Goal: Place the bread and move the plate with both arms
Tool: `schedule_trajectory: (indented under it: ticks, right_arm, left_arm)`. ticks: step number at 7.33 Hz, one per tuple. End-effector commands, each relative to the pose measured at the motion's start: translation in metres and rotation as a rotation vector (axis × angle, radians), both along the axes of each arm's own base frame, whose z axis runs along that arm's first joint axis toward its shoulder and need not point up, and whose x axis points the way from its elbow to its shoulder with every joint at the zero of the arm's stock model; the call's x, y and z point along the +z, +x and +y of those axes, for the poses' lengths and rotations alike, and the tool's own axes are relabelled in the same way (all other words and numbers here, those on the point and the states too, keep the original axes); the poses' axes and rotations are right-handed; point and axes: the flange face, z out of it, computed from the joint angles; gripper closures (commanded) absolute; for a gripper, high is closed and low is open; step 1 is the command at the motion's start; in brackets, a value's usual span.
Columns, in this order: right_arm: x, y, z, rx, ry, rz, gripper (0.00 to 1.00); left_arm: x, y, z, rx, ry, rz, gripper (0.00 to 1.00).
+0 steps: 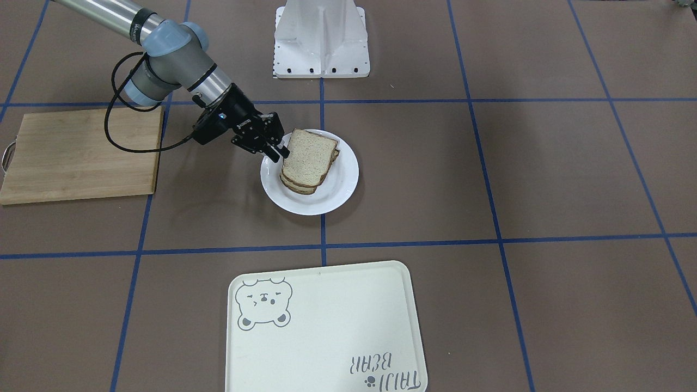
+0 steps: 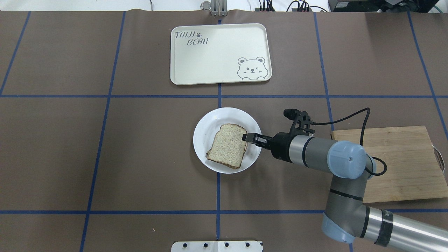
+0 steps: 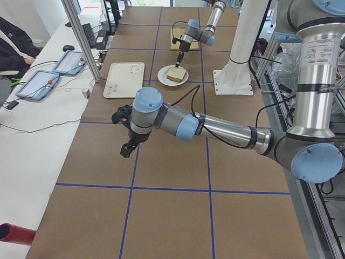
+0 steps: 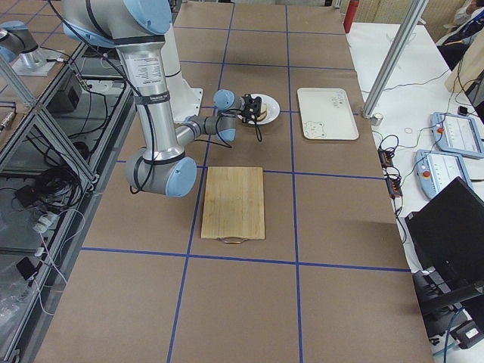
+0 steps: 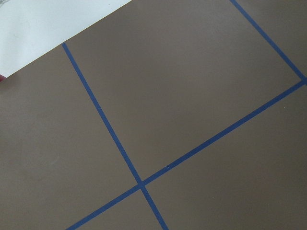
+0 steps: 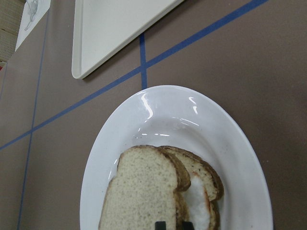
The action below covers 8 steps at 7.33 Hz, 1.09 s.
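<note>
The bread [image 6: 144,191] covers most of the lower slice [image 6: 205,176], the fingers [image 6: 160,224] of the right gripper [image 6: 173,226] are cut by the wrist view's bottom edge (two dark tips show), and the left gripper [image 3: 127,148], seen only from the side, is too small to judge.

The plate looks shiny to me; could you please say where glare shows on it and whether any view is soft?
Right wrist view: bright streaks of glare on the plate beyond the bread, everything sharp. Overhead view: the plate reads nearly flat white, with little surface detail. Front-facing view: no blur, and only faint sheen at the rim.
</note>
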Motion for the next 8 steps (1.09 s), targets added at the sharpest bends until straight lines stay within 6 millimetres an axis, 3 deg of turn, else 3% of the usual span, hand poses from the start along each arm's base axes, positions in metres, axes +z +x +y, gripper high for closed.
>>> schedule_trajectory:
  ticks: [1,3,4,5,7,8]
  right_arm:
    - [0.002,0.036,-0.050,0.014,-0.049,0.073,0.00]
    - [0.019,0.086,-0.111,0.003,-0.052,0.252,0.00]
    - [0.037,0.120,-0.147,0.017,-0.053,0.386,0.00]
    - [0.059,0.153,-0.175,-0.033,-0.042,0.530,0.00]
    - [0.098,0.250,-0.220,-0.161,-0.003,0.661,0.00]
    - [0.135,0.296,-0.229,-0.214,0.014,0.751,0.00]
  left_arm:
    - [-0.002,0.000,0.000,-0.002,0.004,0.000,0.02]
    - [-0.019,0.002,-0.001,-0.065,-0.031,0.040,0.02]
    - [-0.024,0.017,-0.002,-0.077,-0.067,0.124,0.02]
    - [-0.036,0.049,-0.002,-0.086,-0.126,0.219,0.02]
    - [-0.062,0.119,0.004,-0.134,-0.226,0.378,0.02]
    - [-0.077,0.159,0.016,-0.134,-0.278,0.472,0.02]
